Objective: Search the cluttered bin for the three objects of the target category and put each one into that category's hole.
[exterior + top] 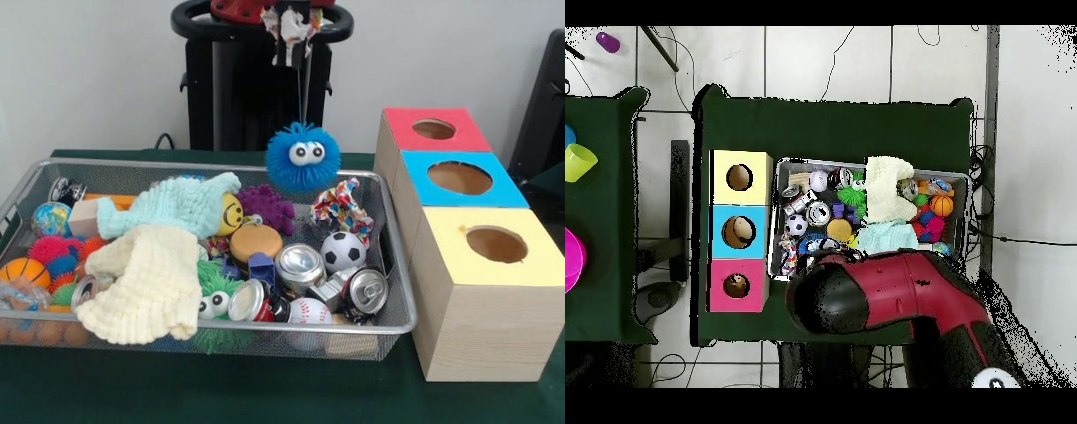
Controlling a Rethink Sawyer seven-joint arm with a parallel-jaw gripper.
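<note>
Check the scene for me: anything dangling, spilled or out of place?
One oddity: the blue fuzzy ball with googly eyes hangs in mid-air by thin strands from the gripper, above the wire bin's far edge. Nothing has spilled onto the green table.

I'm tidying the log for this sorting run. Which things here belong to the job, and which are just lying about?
Job: pincer, blue fuzzy ball hanging from it, wire bin, hole boxes.
Lying about, likely: cream cloth, crushed cans, soccer ball, green cup on the side table.
</note>
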